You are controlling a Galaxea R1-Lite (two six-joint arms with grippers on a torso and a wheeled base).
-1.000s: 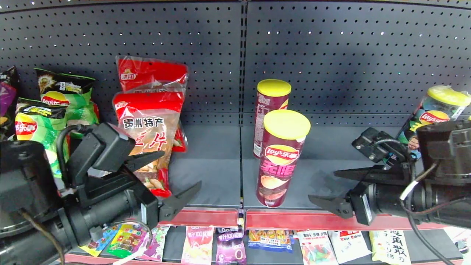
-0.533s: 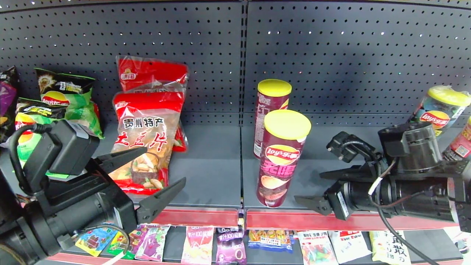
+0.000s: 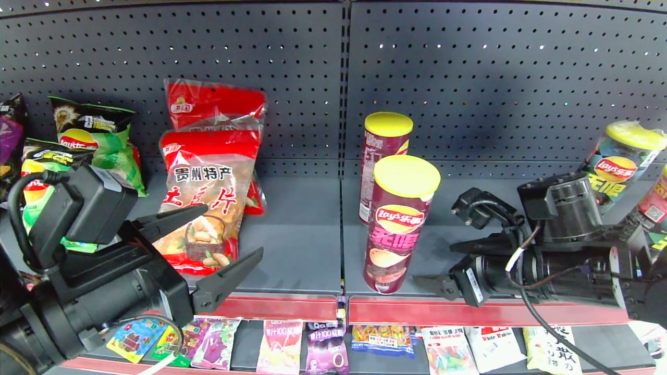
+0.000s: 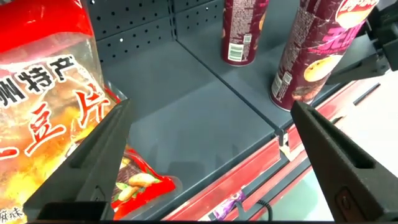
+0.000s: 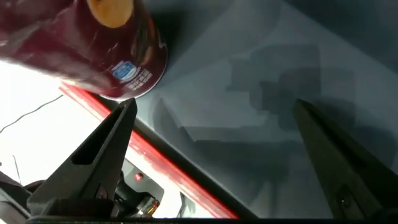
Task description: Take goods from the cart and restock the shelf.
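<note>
A: How far along?
B: One tall maroon cardboard crisp can with a yellow lid [image 3: 398, 229] stands upright at the front edge of the grey metal shelf [image 3: 297, 245].
A: Grippers?
B: The left gripper [image 3: 233, 230] and right gripper [image 3: 434, 264] both gape wide and hold nothing. More stock is probably left to fetch.

Rear crisp can [image 3: 386, 136] peeks out behind the front can [image 3: 400, 224], lower half covered. Back red bag [image 3: 213, 104] shows just its top over the front red bag [image 3: 206, 198]. Far left, green crisp bags [image 3: 94, 140] sit partly behind the left arm [image 3: 88, 260], and a purple bag [image 3: 8, 135] is sliced by the edge. Far right, the yellow-lidded can [image 3: 622, 156] loses its base behind the right arm [image 3: 563, 260]. Right wrist view: front can blurred, top cut off.
</note>
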